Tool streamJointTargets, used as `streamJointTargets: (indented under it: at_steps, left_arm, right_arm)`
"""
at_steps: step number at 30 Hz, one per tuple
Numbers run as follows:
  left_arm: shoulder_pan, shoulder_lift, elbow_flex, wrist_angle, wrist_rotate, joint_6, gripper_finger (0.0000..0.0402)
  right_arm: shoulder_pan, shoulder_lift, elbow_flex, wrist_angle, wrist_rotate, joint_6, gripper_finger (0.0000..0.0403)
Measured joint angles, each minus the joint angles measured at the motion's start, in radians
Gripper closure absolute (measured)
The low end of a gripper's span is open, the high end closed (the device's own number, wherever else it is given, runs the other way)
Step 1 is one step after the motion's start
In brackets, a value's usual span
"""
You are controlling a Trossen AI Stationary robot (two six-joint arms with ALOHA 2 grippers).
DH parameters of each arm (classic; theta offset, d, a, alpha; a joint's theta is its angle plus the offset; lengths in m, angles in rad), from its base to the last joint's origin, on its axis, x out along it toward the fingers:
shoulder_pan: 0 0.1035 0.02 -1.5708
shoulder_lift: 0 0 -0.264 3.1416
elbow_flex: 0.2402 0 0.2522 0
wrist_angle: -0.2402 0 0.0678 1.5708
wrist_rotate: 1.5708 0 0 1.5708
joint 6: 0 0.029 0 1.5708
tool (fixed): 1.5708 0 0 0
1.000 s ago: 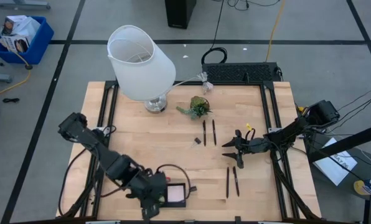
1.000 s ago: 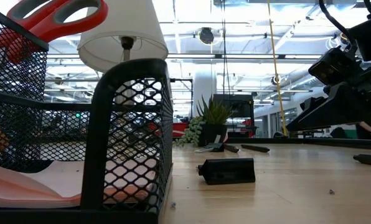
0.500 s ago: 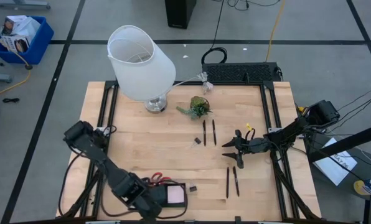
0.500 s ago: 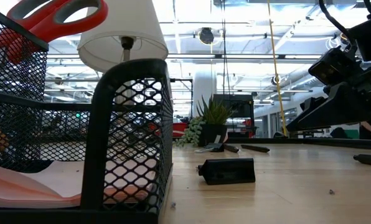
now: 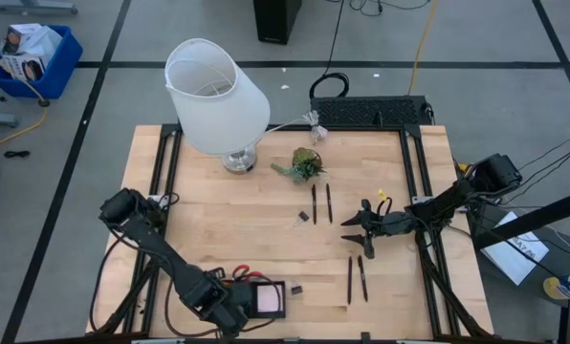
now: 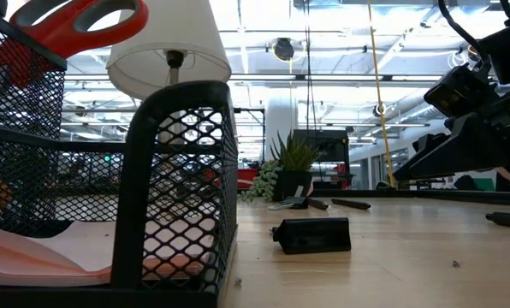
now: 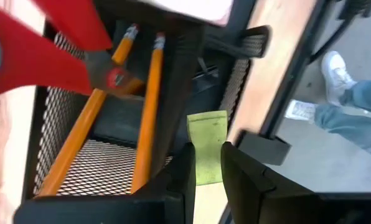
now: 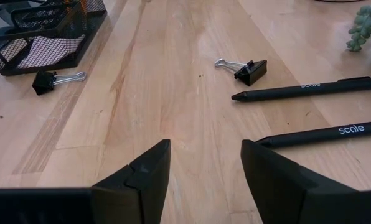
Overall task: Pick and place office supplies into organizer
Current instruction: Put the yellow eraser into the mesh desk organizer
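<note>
— Paper slip (image 7: 207, 146), yellow-green, pinched flat between the left gripper (image 7: 205, 163) jaws over the organizer (image 5: 266, 301)?
— Yes. Light, floppy; hold its edge.
— Right gripper (image 8: 204, 167)?
— Jaws spread above the tabletop (image 8: 173, 93), near stiff, slippery pens (image 8: 307, 89).

Left arm drew back off the organizer

The left end effector (image 7: 205, 177), which a second before covered the organizer (image 5: 283, 298), swung toward the worktop's near edge beside it. That move uncovered the red scissors handles (image 5: 239, 273) from above; its fingers held a yellow-green slip (image 7: 207, 147) just outside the organizer's mesh wall.
</note>
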Motion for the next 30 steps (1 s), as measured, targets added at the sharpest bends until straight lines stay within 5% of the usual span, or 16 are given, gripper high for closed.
streamJointTargets:
  at_steps: [30]
  left_arm:
    - [0.003,0.000,-0.008,0.068,-0.040,0.007,0.0330]
  right_arm:
    - [0.000,0.000,0.000,0.000,0.000,0.000,0.0211]
